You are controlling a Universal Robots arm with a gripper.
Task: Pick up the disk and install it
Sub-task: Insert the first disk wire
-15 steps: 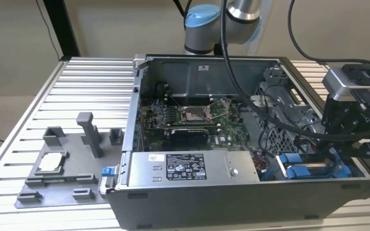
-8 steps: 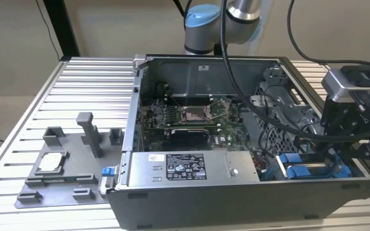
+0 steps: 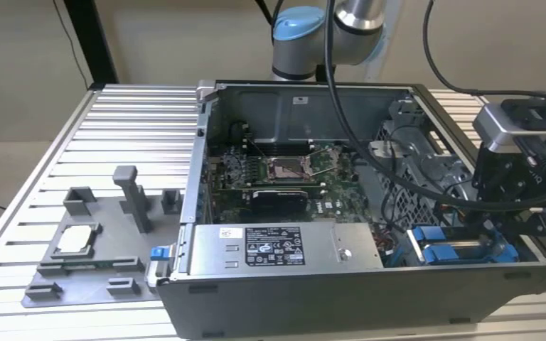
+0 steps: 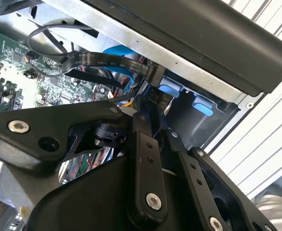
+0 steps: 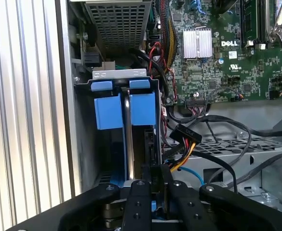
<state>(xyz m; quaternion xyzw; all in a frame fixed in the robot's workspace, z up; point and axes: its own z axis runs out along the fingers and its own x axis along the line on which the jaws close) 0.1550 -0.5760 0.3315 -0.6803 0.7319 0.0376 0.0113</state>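
1. the gripper (image 3: 500, 227) is seen lowered into the open computer case (image 3: 283, 298) at the exterior view's right, over the blue drive bay (image 3: 453, 250).
2. the disk (image 5: 126, 139) is seen standing on edge between blue frame tabs in the bay.
3. the pincer is clamped.
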